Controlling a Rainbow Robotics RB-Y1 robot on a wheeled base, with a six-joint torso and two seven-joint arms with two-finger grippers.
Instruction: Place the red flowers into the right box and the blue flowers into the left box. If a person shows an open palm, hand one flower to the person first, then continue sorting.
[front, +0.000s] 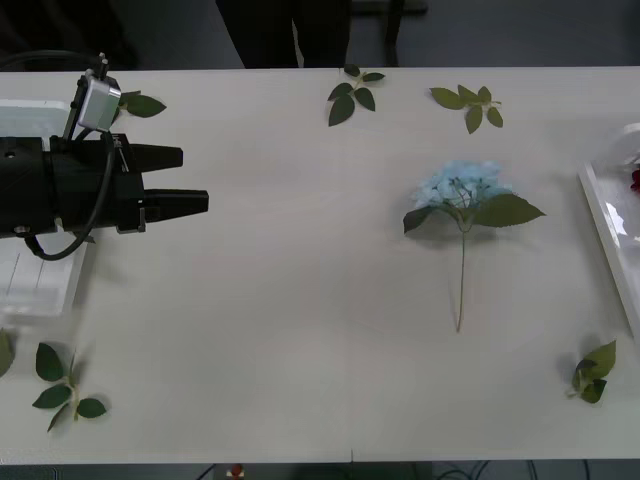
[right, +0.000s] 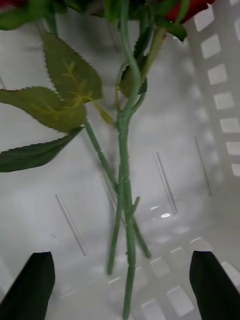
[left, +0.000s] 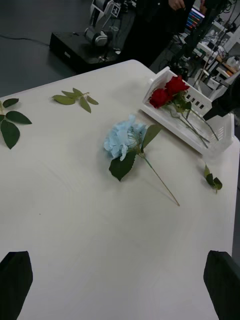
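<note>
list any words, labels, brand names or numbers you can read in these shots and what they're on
None can be read.
The left gripper, the blue flower on the table and the right box with its red flowers bear no print.
The screens behind the table in the left wrist view are too blurred to read.

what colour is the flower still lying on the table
Pale blue, with green leaves and stem: the blue flower. The front view shows it best.
</note>
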